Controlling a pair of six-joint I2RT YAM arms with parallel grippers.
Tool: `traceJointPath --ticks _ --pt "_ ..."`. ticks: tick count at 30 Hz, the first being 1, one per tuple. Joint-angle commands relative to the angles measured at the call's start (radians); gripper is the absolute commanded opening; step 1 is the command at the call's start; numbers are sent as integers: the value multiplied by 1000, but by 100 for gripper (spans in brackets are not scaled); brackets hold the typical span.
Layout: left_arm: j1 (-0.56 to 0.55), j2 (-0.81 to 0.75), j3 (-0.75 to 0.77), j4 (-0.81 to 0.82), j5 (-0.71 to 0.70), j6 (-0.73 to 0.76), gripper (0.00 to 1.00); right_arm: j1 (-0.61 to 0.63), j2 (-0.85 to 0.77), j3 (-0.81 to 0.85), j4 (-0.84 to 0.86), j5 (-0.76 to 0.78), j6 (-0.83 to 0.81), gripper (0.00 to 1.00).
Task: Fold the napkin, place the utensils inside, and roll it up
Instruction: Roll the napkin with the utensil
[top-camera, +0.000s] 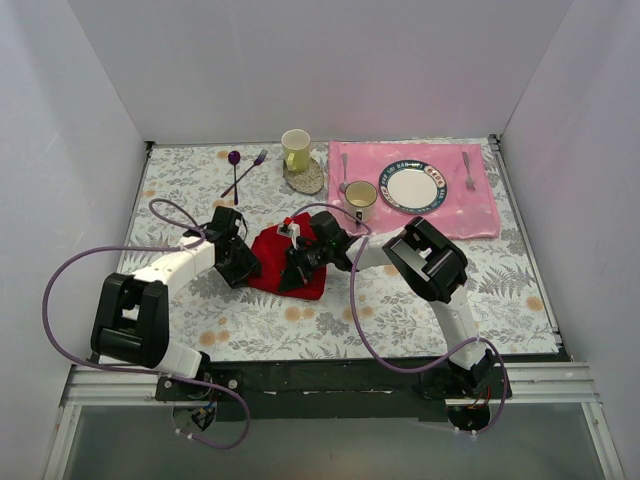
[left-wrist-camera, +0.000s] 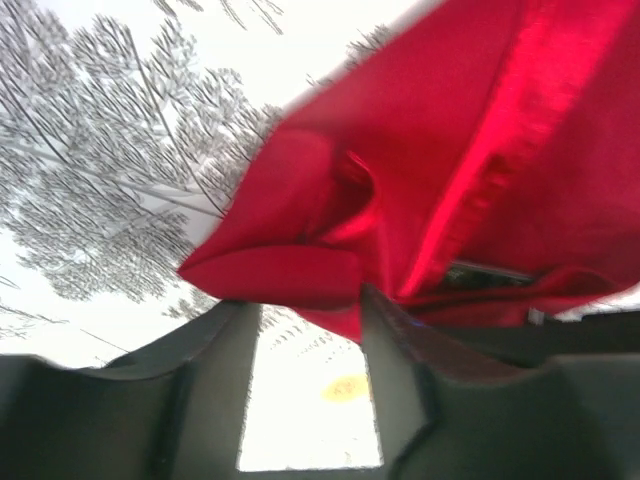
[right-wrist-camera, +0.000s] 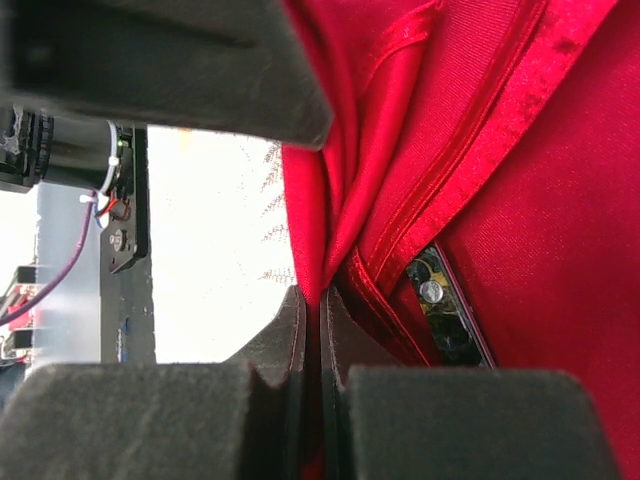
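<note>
1. Left arm (top-camera: 170, 268) reaches in from the near left corner of the table (top-camera: 420, 300). Its forearm is low and ends at the left side of the napkin (top-camera: 268, 248).
2. Left hand (top-camera: 240, 265) is open. Its fingers (left-wrist-camera: 215, 370) stand apart with table showing between them, and a napkin fold lies at their tips.
3. Right arm (top-camera: 430, 260) has its elbow raised, and the forearm angles down toward the table's middle.
4. Right hand (top-camera: 300, 268) is closed, with its fingers (right-wrist-camera: 290, 330) pinching a fold of red cloth.
5. The napkin lies bunched mid-table between both hands.
</note>
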Motion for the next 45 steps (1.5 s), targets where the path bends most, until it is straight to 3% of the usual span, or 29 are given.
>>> traceJointPath --ticks 1,4,5,8,13,14,15,16,18,19,21,26,31,38,45 --pt "-2 24 31 -5 -103 69 32 5 61 -33 -197 232 -124 1" --pt "-1 44 37 2 -105 87 25 9 63 -26 -211 238 -136 1" --pt "-2 50 40 2 -114 95 15 11 63 -24 -214 240 -141 1" --pt "-2 55 62 -2 -115 123 0 17 64 -15 -234 251 -163 1" --pt "-2 21 97 -25 -99 161 0 17 69 -12 -241 245 -173 1" --pt "-2 7 106 -42 -100 159 7 17 67 -15 -240 246 -167 1" --pt "-2 -4 111 -54 -89 161 29 17 66 -18 -235 245 -163 1" --pt "-2 -17 112 -68 -86 163 37 16 66 -19 -223 240 -160 1" --pt "-1 -74 105 -85 -66 144 64 19 66 -26 -215 243 -149 1" --pt "-2 -91 96 -100 -51 135 73 19 66 -27 -212 246 -144 1" --pt "-2 -131 80 -109 -30 88 74 17 70 -26 -204 249 -137 1" --pt "-2 -183 -53 -13 200 -102 75 25 55 -29 -206 281 -136 1" --pt "-2 -151 -116 81 219 -273 75 23 40 -41 -200 300 -133 1" --pt "-2 -88 -124 114 156 -347 74 29 31 -46 -201 312 -143 1" --pt "-2 5 -112 99 52 -310 51 40 27 -39 -220 340 -172 1"
